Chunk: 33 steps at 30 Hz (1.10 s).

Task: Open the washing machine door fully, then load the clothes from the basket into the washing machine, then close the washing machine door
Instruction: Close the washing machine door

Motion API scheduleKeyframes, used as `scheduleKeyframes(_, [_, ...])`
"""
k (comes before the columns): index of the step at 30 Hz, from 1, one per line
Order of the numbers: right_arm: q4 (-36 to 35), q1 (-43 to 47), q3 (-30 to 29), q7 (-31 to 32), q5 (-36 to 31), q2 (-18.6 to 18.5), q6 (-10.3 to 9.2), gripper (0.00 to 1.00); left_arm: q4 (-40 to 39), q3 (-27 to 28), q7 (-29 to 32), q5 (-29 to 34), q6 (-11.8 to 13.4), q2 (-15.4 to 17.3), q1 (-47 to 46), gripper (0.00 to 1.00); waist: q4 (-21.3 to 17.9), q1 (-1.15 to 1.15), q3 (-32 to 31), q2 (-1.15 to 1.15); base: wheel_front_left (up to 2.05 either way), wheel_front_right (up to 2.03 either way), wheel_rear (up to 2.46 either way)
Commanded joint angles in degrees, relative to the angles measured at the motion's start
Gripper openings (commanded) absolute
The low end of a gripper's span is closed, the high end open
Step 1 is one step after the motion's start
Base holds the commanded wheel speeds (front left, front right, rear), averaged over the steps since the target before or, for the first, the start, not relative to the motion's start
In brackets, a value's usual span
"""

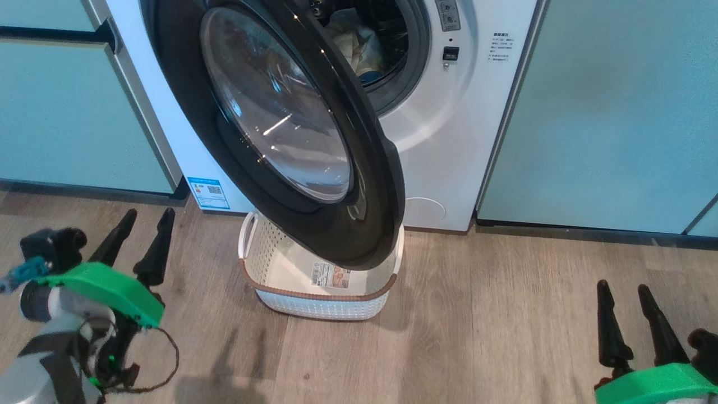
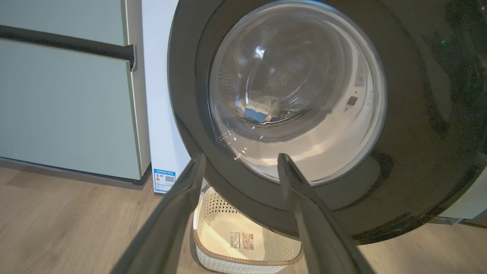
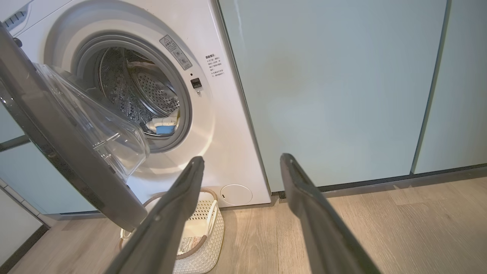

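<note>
2 spread, empty: left gripper [image 1: 150, 212], right gripper [image 1: 622, 285] | wood floor [image 1: 505, 314] | teal cabinets [image 1: 617, 112] flank washing machine [image 1: 460, 129]

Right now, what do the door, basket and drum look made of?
Washing machine door: glossy black rim, likely plastic, shows reflections; clear bowl, glass or plastic. Basket: matt cream plastic, moulded perforated walls. Drum: bright metal, probably steel, punched holes.

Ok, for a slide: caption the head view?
Clothes in the washing machine, basket empty, door part-open, left claw and right claw open.
</note>
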Motion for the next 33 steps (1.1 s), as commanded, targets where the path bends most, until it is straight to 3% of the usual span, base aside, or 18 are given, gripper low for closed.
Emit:
scheduleKeyframes(1, [-1.97, -0.48, 0.83, -0.55, -0.26, -0.53, 0.25, 1.00, -1.60, 3.86, -0.49, 2.02, -0.07, 1.26, -1.01, 1.00, -0.01, 0.00, 0.02, 0.00, 0.00, 0.00, 0.00])
scheduleKeyframes(6, [-2.20, -0.02, 0.40, -0.55, -0.39, -0.24, 0.25, 1.00, -3.57, 9.58, -0.50, 9.10, -0.07, -2.18, 3.01, 1.00, -0.03, 0.00, 0.00, 0.00, 0.00, 0.00, 0.00])
scheduleKeyframes(16, [-2.23, -0.06, 0.40, -0.55, -0.41, 0.23, 0.25, 1.00, -5.80, 15.05, -0.51, 15.95, -0.07, -6.56, 6.92, 1.00, -0.31, 0.00, 0.52, 0.00, 0.00, 0.00, 0.00])
scheduleKeyframes(33, [-2.15, -0.02, 0.56, -0.55, -0.39, 0.42, 0.25, 1.00, -6.34, 15.76, -0.51, 19.52, -0.07, -8.64, 8.44, 1.00, -0.72, 0.00, 0.81, 0.00, 0.00, 0.00, 0.00])
